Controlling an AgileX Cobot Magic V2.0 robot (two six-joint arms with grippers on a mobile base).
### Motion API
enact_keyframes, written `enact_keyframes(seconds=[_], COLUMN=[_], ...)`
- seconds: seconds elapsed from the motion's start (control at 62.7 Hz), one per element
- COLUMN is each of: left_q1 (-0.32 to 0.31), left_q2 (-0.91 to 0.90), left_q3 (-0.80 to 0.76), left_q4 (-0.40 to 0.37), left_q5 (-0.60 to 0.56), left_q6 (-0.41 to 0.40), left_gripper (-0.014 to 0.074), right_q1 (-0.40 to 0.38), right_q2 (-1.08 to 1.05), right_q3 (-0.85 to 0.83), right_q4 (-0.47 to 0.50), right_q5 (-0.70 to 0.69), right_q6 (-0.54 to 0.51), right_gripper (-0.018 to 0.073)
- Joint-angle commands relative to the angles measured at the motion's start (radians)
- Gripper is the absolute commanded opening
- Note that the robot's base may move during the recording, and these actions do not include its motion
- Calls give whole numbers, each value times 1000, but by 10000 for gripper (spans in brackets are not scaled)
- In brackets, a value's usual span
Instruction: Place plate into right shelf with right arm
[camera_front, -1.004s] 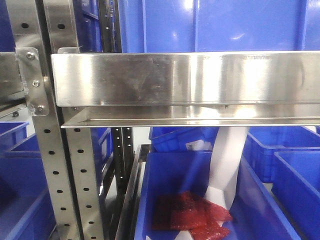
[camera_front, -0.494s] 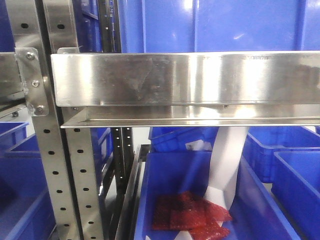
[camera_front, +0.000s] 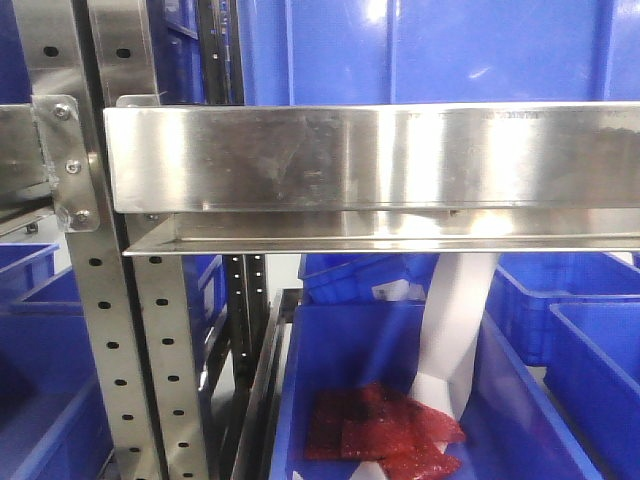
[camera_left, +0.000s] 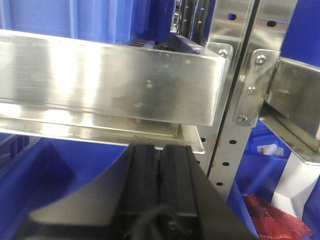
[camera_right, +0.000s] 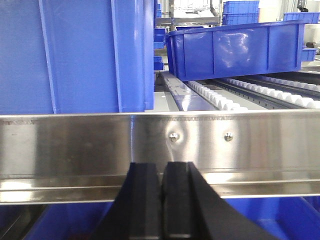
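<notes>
No plate shows anywhere. Both tools, right tool (camera_right: 162, 200) and left tool (camera_left: 159, 185), are pressed together, empty, facing the shiny steel right shelf (camera_right: 150, 145); the job looks unstarted or finished.

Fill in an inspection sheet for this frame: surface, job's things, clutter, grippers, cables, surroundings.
Surface: right shelf, shiny steel front beam bolted to perforated uprights; white rollers run behind the beam in the right wrist view.
Job's things: plate not seen in any view.
Clutter: red bags and a white strip in the blue bin below the shelf.
Grippers: left gripper shut and empty, below the beam; right gripper shut and empty, close in front of the beam.
Cables: nothing seen.
Surroundings: large blue crate and a tilted blue tray on the shelf level; more blue bins below.
</notes>
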Motion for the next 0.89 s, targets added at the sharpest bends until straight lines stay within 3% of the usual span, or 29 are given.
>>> enact_keyframes(seconds=[0.0, 0.877], left_q1=[-2, -2], left_q2=[-10, -10], left_q3=[10, 10], left_q4=[-8, -8], left_q5=[-90, -90], left_q6=[-7, -7], left_gripper=[-128, -128], right_q1=[-6, -2], right_q2=[-18, -18], right_q3=[-15, -15], right_q4=[-10, -17], right_q5=[-94, -94], right_q6=[-7, -7], right_gripper=[54, 54])
